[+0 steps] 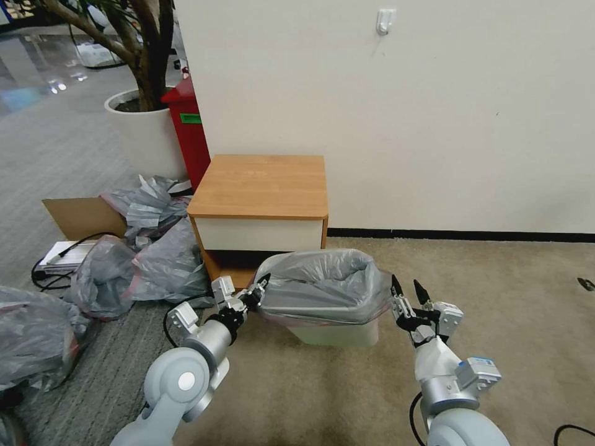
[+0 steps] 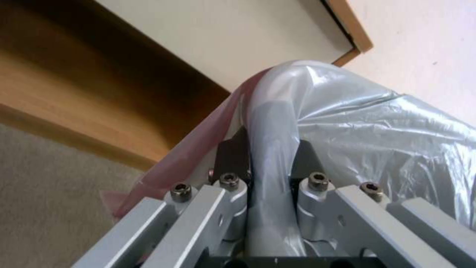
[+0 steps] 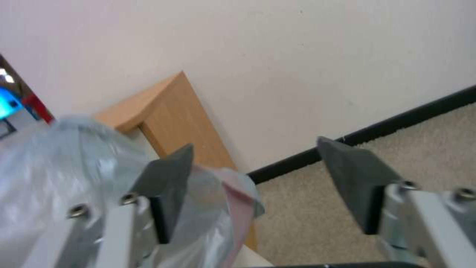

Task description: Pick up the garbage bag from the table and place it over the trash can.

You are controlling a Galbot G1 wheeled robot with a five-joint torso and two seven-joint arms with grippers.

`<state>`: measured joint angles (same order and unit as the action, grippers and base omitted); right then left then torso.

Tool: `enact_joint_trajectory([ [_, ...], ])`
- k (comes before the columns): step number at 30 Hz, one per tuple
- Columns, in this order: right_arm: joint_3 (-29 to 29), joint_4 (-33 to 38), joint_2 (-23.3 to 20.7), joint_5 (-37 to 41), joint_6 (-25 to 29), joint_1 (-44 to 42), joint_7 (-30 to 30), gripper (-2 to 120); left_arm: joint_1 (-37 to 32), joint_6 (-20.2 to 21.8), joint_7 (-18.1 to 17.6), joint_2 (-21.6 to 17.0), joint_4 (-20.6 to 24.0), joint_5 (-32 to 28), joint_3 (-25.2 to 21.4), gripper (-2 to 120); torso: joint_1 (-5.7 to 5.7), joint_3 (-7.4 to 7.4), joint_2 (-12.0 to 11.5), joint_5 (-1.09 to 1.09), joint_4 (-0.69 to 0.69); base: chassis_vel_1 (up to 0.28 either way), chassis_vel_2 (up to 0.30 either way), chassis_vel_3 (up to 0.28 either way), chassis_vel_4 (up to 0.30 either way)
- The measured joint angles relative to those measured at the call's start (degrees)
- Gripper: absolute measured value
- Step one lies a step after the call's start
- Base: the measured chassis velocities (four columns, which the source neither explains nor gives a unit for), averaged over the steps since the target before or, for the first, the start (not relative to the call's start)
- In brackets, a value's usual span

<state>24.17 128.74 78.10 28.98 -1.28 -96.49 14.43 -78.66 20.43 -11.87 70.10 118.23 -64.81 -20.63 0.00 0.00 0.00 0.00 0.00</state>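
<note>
You had the bag (image 1: pixel 328 282) draped over the can (image 1: pixel 338 333), which stood on the carpet just in front of the table (image 1: pixel 260 186). Its grey plastic bulged above the can's rim and its pink band ran around the can's upper wall. The table's top surface lay bare behind the can.

Your left gripper (image 1: pixel 259 290) sat at the can's left corner, touching the bag. In the left wrist view a fold of the grey film (image 2: pixel 273 149) ran straight between the jaws of that gripper (image 2: pixel 270 160), which had closed on it, with the pink band hanging along one side.

Your right gripper (image 1: pixel 409 291) stood at the can's right side, jaws spread apart. In the right wrist view one finger (image 3: pixel 169 186) lay against the bag's edge (image 3: pixel 218 208) while the other finger (image 3: pixel 354 178) stood well clear over the carpet, so that gripper (image 3: pixel 258 186) clasped nothing.

To the left of the table, several filled grey sacks (image 1: pixel 155 254) lay on the floor.
</note>
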Motion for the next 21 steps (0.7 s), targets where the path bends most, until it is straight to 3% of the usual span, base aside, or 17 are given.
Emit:
enact_joint_trajectory([
  [6, 0.99, 4.99, -0.78, 3.55, -1.31, -1.29, 0.62, 91, -0.69, 0.10, 0.01, -0.74, 0.09, 3.34, 0.27, 9, 0.00, 0.00, 0.00, 0.00, -0.01, 0.000, 0.000, 0.000, 0.000],
  [10, 1.09, 11.62, -5.38, 7.75, -6.99, 1.35, -0.16, 100, -1.67, 0.10, 0.18, -1.60, 1.19, 8.33, 1.12, 9, 0.00, 0.00, 0.00, 0.00, -0.01, 0.000, 0.000, 0.000, 0.000],
  [13, 0.25, 14.17, -14.75, 10.04, -15.42, 7.58, -5.18, 99, -2.56, -0.64, 1.32, -2.62, 2.08, 14.00, 1.99, 9, 0.00, 0.00, 0.00, 0.01, 0.00, 0.000, 0.000, 0.000, 0.000],
  [15, -0.31, 14.12, -17.20, 10.19, -17.30, 9.40, -6.52, 99, -2.67, -0.80, 1.50, -2.75, 2.19, 15.12, 2.17, 9, 0.00, 0.00, 0.00, 0.01, 0.00, 0.000, 0.000, 0.000, 0.000],
  [16, -1.83, 13.53, -21.15, 10.22, -20.35, 13.06, -8.55, 97, -2.85, -1.15, 1.94, -3.02, 2.49, 17.45, 2.57, 9, 0.00, 0.00, 0.00, 0.01, 0.01, 0.000, 0.000, 0.000, 0.000],
  [17, -3.27, 12.81, -23.73, 10.15, -22.44, 16.11, -10.43, 93, -2.88, -1.31, 2.40, -3.08, 2.86, 18.71, 2.95, 9, 0.01, 0.03, -0.01, 0.06, 0.45, 0.000, 0.000, 0.000, 0.000],
  [18, -4.49, 11.88, -27.03, 9.87, -25.37, 19.36, -13.10, 89, -3.03, -1.54, 2.39, -3.32, 2.91, 20.14, 2.95, 9, 0.00, 0.04, 0.00, -0.03, 0.05, 0.129, 0.058, -0.001, 0.077],
  [19, -5.47, 11.53, -28.52, 9.63, -27.18, 21.03, -15.03, 87, -3.01, -1.75, 2.50, -3.34, 3.18, 21.06, 3.24, 8, 0.00, 0.01, 0.00, -0.02, -0.14, 0.129, 0.223, 0.235, 0.077],
  [20, -5.47, 11.53, -28.52, 9.63, -27.18, 21.03, -15.03, 87, -3.01, -1.75, 2.50, -3.34, 3.18, 21.06, 3.24, 8, 0.00, 0.01, 0.00, -0.02, -0.14, 0.129, 0.223, 0.235, 0.077],
  [21, -7.32, 11.00, -31.10, 9.20, -30.73, 24.83, -17.57, 81, -3.08, -2.10, 2.87, -3.38, 3.61, 22.45, 3.43, 8, -0.01, 0.01, 0.00, 0.02, 0.08, 0.048, 0.223, -0.001, -0.003],
])
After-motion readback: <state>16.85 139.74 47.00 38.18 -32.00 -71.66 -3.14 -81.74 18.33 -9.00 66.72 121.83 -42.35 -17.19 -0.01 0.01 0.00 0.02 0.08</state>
